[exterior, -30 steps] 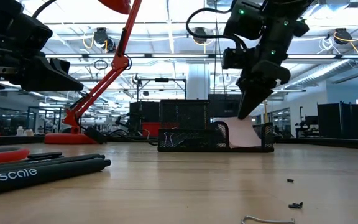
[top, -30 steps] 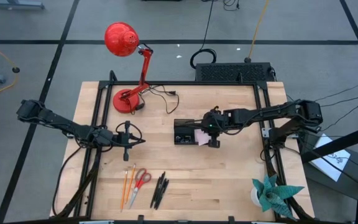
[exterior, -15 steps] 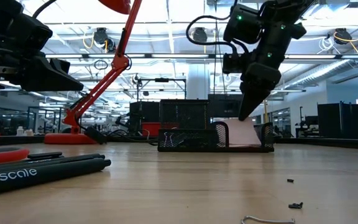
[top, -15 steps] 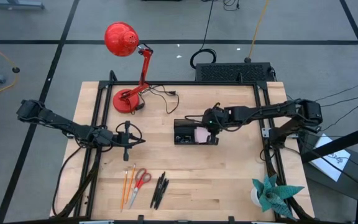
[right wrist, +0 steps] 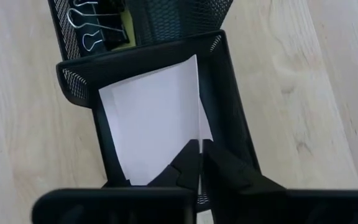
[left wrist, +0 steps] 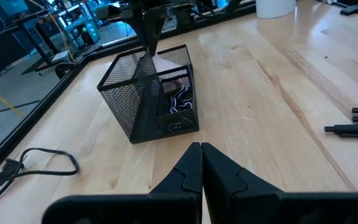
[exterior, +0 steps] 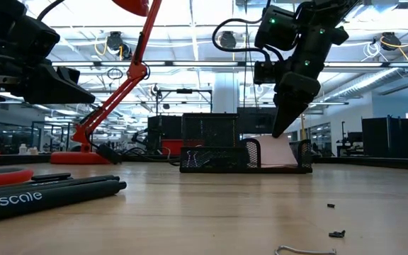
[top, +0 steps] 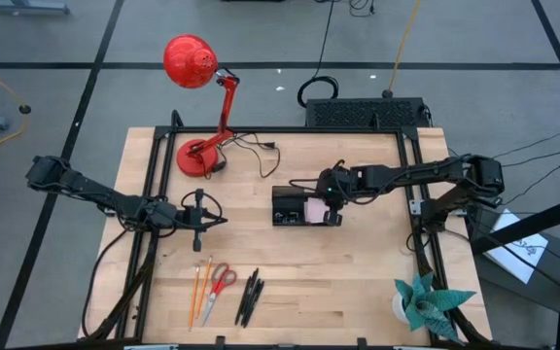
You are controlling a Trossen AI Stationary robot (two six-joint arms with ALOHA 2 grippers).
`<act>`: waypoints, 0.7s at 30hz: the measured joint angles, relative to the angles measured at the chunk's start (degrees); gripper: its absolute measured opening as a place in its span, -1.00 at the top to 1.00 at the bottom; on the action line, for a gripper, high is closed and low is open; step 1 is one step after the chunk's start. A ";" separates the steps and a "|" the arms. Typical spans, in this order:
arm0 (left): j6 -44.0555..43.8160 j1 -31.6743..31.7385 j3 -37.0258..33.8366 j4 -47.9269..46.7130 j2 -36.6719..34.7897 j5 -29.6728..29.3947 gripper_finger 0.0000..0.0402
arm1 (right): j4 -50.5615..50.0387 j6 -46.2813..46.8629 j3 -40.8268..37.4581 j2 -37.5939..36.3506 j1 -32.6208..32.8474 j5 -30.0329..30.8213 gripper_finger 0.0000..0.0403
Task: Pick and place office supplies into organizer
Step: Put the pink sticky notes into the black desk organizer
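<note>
The black mesh organizer stands mid-table. A pale pink sticky-note pad lies slanted in its right compartment. Black clips and a yellow-green piece sit in another compartment. My right gripper is shut, pointing down over the pad. Orange pencils, red-handled scissors and black pens lie near the front edge. My left gripper is shut, hovering left of the organizer. My right gripper's shut fingertips stand from above at the pad's edge, inside the organizer's right compartment. Whether they touch the pad, I cannot tell. The pad rests in the compartment, leaning against its wall.
A red desk lamp with its cord stands at the far left. A black box with cables sits beyond the far edge. A teal paper plant occupies the near right corner. Small dark bits lie on the bare wood in front.
My right gripper has shifted slightly toward the far edge, staying over the organizer. The pink pad, which stood steeper in the compartment under the fingers, has sunk lower and now lies more slanted inside it.
</note>
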 joint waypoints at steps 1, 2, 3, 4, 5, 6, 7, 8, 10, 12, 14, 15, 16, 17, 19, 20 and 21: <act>0.02 0.00 0.00 0.00 -0.01 0.00 0.97 | 0.00 0.04 0.00 0.00 0.00 0.00 0.88; 0.01 0.00 0.00 0.00 -0.01 0.00 0.97 | 0.00 0.04 0.00 0.00 0.00 0.00 0.83; 0.04 0.00 0.00 0.00 -0.01 0.00 0.97 | 0.00 0.08 0.00 0.00 0.00 0.00 0.79; 0.11 0.00 0.00 0.00 -0.01 0.00 0.97 | 0.00 0.10 0.00 0.00 0.00 0.00 0.74; 0.11 0.00 0.00 0.00 -0.01 0.00 0.97 | 0.02 0.12 0.00 0.00 0.00 0.00 0.69; 0.11 0.00 0.00 0.00 0.01 0.00 0.97 | 0.06 0.13 0.00 0.00 0.00 0.01 0.65; 0.09 0.00 0.00 0.00 0.01 0.00 0.97 | 0.14 0.14 0.01 0.00 0.00 0.07 0.60; 0.09 0.00 0.00 0.00 -0.01 0.00 0.97 | 0.20 0.18 0.02 0.00 0.00 0.07 0.56; 0.09 0.00 0.00 0.00 0.00 0.00 0.97 | 0.20 0.52 0.02 0.00 0.00 0.09 0.49; 0.19 0.00 0.00 -0.01 -0.01 0.00 0.97 | 0.20 0.44 0.02 0.00 0.01 0.11 0.44; 0.44 0.00 0.00 0.00 -0.01 0.00 0.97 | 0.20 0.22 0.02 0.00 0.02 0.12 0.39; 0.44 0.00 0.00 0.00 0.00 0.00 0.97 | 0.20 0.18 0.04 0.00 0.02 0.13 0.38; 0.42 0.00 0.00 -0.02 0.01 0.00 0.97 | 0.20 0.18 0.04 0.00 0.02 0.14 0.36; 0.42 0.00 0.00 -0.02 0.01 0.00 0.97 | 0.24 0.15 0.02 0.00 0.02 0.18 0.34; 0.42 0.00 0.00 -0.02 0.00 0.00 0.97 | 0.69 -0.35 0.04 0.00 0.02 0.69 0.31; 0.42 0.00 0.00 -0.02 -0.01 0.00 0.97 | 1.08 -0.68 0.04 0.00 0.04 1.45 0.30; 0.42 0.00 0.00 -0.02 -0.01 0.00 0.97 | 1.39 -0.92 0.04 0.00 0.04 1.83 0.29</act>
